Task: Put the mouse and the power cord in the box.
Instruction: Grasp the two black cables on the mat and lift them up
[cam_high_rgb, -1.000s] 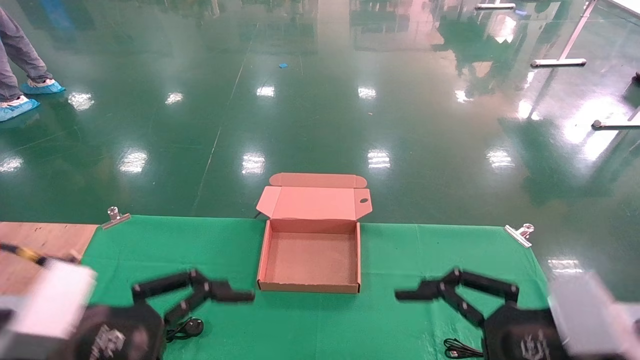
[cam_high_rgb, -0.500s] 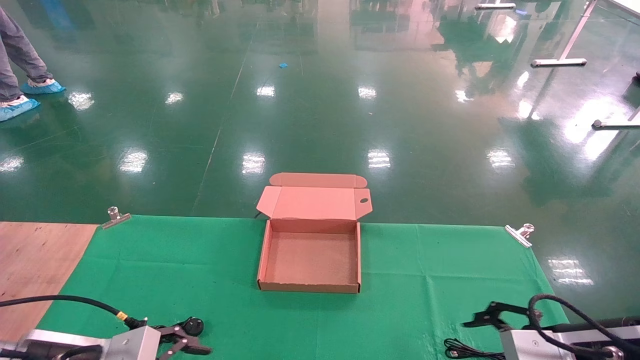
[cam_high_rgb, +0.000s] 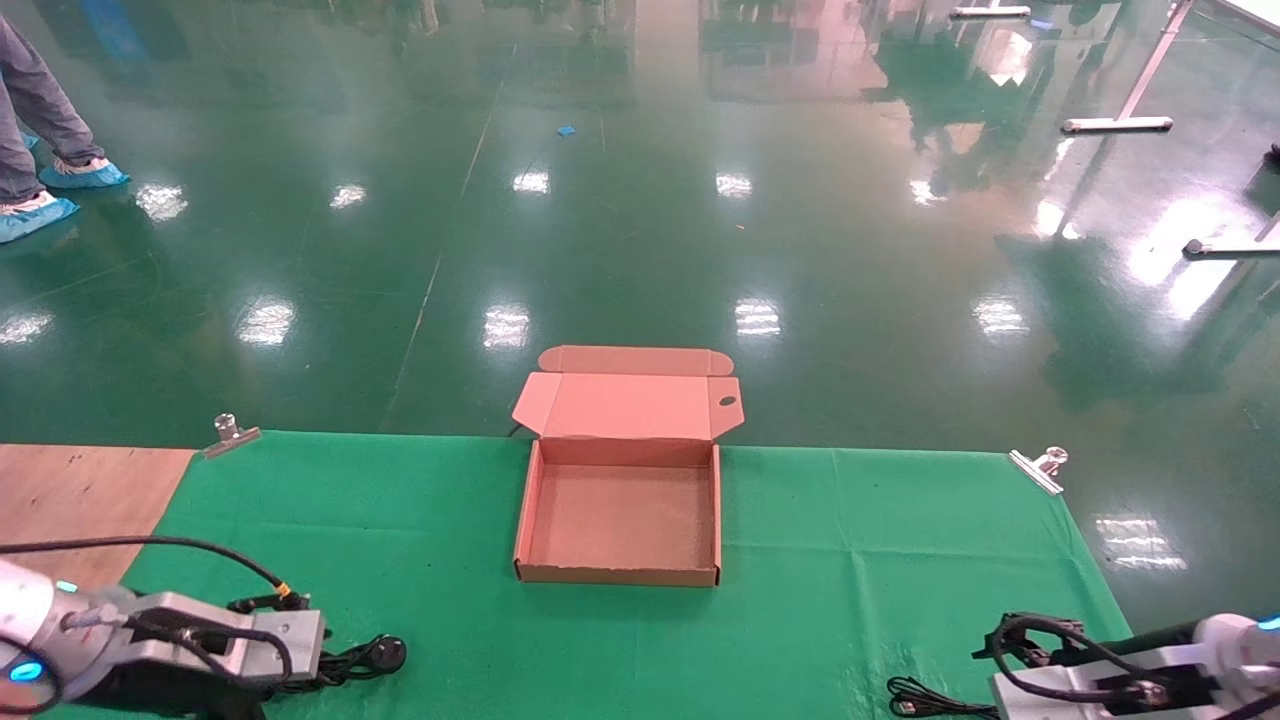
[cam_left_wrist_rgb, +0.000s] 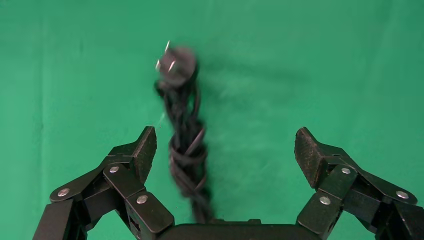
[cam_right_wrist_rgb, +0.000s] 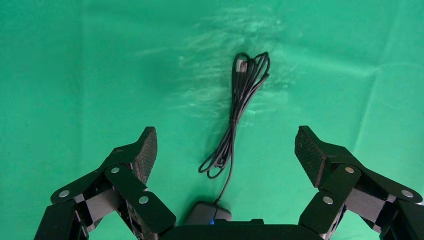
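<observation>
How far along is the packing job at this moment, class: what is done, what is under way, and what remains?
Done: nothing; the box stands open and empty. Under way: the left gripper hangs open above the power cord, and the right gripper hangs open above the mouse and its cable, both on the green cloth. Left: gripping both and placing them inside.

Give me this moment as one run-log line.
left gripper: open over power cord | right gripper: open over mouse | box: open, empty | nothing grasped yet
</observation>
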